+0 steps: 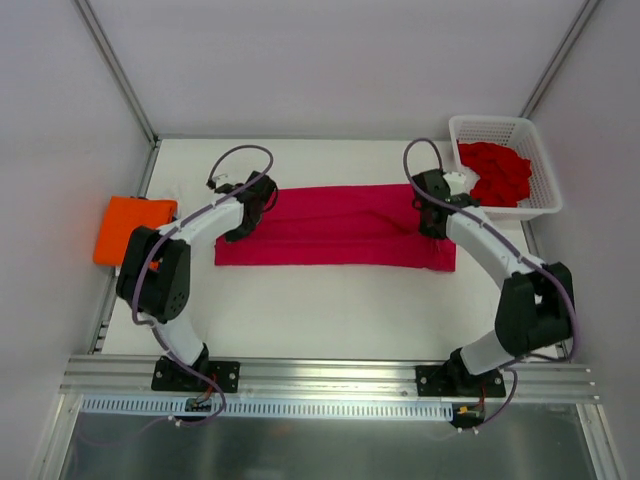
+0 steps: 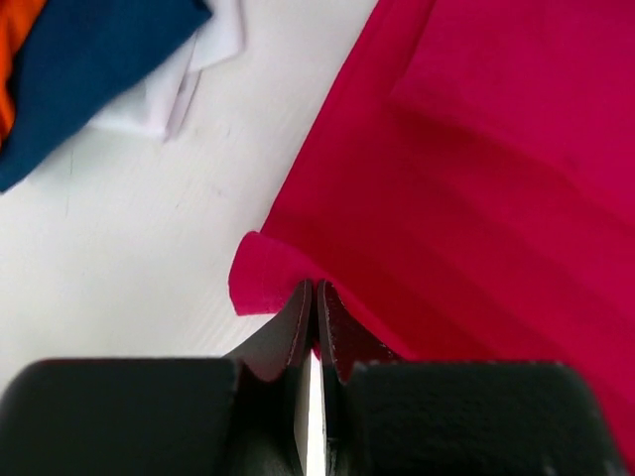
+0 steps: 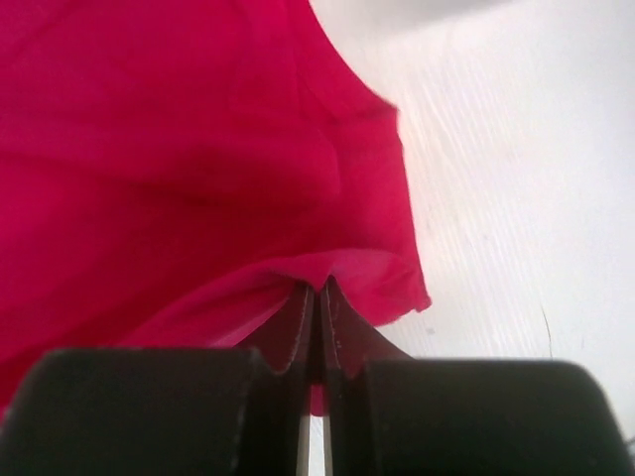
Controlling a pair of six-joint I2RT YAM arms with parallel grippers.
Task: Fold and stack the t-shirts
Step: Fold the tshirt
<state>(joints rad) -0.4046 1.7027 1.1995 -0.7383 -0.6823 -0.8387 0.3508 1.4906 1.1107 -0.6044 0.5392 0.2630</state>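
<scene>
From nine o'clock: orange t-shirt (image 1: pixel 135 228) at the table (image 1: pixel 320 310) edge, crimson-pink t-shirt (image 1: pixel 335 240) banded across the middle, basket (image 1: pixel 488 120) of red t-shirts (image 1: pixel 495 172) at two o'clock, bare table toward six. Seen from the left wrist only: dark blue t-shirt (image 2: pixel 89 59) at eleven o'clock. Pinched shut on the band's left and right end hems: left gripper (image 2: pixel 314 297), right gripper (image 3: pixel 316 297).

2 hands: left hand (image 2: pixel 313 302), right hand (image 3: pixel 317 297). 1 crimson shirt (image 1: pixel 340 225) between them. 1 orange shirt (image 1: pixel 135 228) and 1 blue shirt (image 2: pixel 99 50) outboard of left hand. 1 basket (image 1: pixel 488 121) near right hand. Red shirts (image 1: pixel 497 172) inside it, count unclear.
</scene>
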